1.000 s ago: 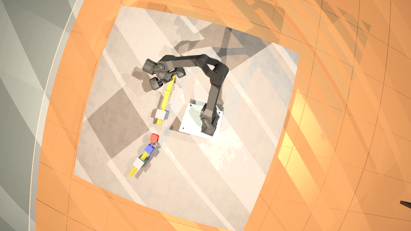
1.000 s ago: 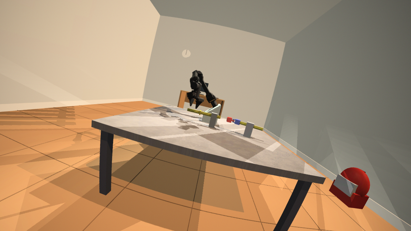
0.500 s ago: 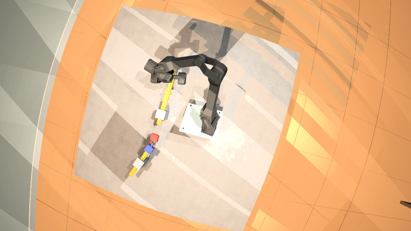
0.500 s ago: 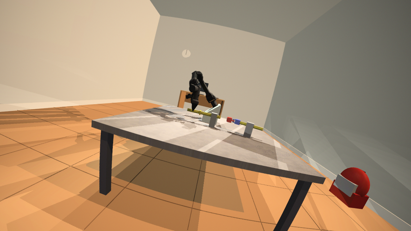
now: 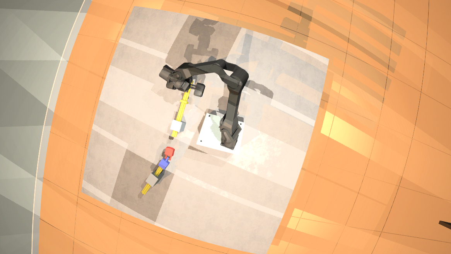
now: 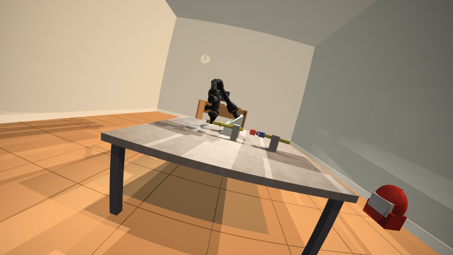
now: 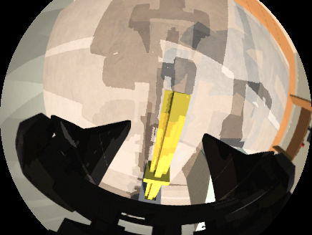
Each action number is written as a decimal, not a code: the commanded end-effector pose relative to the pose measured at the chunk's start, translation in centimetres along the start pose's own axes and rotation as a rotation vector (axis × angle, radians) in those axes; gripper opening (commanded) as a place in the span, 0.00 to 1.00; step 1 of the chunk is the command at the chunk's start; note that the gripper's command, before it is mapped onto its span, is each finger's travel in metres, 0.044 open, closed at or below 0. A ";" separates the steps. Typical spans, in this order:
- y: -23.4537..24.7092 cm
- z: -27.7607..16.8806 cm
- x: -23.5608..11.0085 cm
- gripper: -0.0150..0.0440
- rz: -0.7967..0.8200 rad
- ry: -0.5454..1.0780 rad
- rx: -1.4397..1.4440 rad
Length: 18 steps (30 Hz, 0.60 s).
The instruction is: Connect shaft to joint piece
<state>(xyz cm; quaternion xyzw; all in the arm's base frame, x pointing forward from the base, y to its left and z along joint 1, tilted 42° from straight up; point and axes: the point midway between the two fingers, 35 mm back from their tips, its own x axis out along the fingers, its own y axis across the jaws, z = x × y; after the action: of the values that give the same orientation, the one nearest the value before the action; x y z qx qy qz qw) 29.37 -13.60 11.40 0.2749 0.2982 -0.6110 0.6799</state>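
Observation:
The second yellow shaft (image 5: pixel 181 111) (image 6: pixel 228 126) (image 7: pixel 168 143) has a collar (image 5: pixel 183 101) (image 7: pixel 157 178) and passes through the second block (image 5: pixel 177 125) (image 6: pixel 234 133). My gripper (image 6: pixel 212 119) (image 7: pixel 168 131) is open and empty over the shaft's far end, beyond the collar; the wrist view shows a finger on each side of the shaft. The red joint piece (image 5: pixel 169 151) (image 6: pixel 252 131) faces roughly toward the second shaft, with a gap between them; its exact aim is unclear. It hinges on the blue piece (image 5: pixel 163 163) (image 6: pixel 260 134) of the first shaft (image 5: pixel 146 188) (image 6: pixel 284 140), held in the first block (image 5: pixel 152 179) (image 6: pixel 274 143).
The white base plate (image 5: pixel 205 139) of the arm lies beside the second shaft and its block. Everything stands on the grey table (image 5: pixel 252 189) (image 6: pixel 202 152). The arm (image 5: pixel 233 104) (image 6: pixel 226 95) arches from its base to the shaft's far end.

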 end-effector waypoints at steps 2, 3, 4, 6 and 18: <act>0.0 -0.2 0.8 1.00 0.000 0.006 0.007; 0.0 -0.2 0.9 1.00 0.000 0.006 0.007; 0.0 -0.2 1.1 1.00 -0.001 0.006 0.007; 0.0 -0.2 1.4 1.00 -0.001 0.006 0.007; 0.0 -0.2 2.8 0.91 -0.001 0.005 0.007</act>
<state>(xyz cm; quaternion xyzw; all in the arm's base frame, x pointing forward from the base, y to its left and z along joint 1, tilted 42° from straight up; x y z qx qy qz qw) 29.57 -15.21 9.56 0.2785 0.2941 -0.6133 0.6781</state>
